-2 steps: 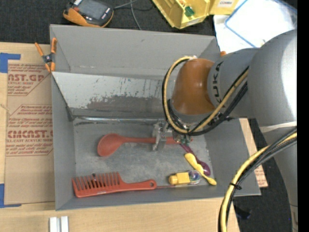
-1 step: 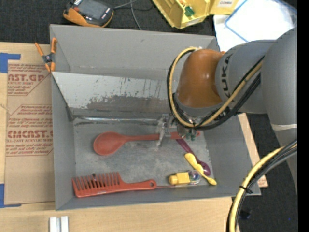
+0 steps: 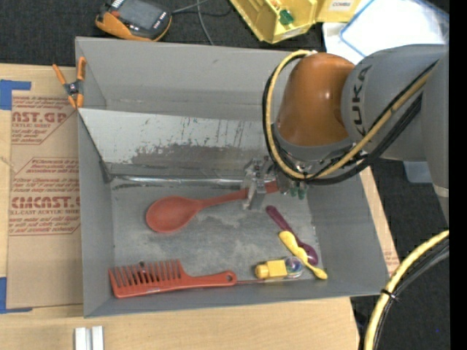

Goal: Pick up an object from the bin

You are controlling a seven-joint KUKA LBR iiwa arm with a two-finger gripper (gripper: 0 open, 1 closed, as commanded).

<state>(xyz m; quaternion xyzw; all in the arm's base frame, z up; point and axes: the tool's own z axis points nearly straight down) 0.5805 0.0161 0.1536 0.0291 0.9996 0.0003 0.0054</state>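
Note:
A red plastic spoon (image 3: 182, 210) lies across the middle of the bin, bowl to the left and handle running right. My gripper (image 3: 253, 193) hangs at the handle's right end, its metal fingers down at the handle on either side of it. Just right of it lie a purple spoon (image 3: 281, 221) and a yellow spoon (image 3: 300, 255), crossed over each other.
A red comb (image 3: 164, 277) lies along the front wall. A small yellow block with a round clear part (image 3: 277, 270) sits to the comb's right. The arm with its orange cover hangs over the bin's right back part.

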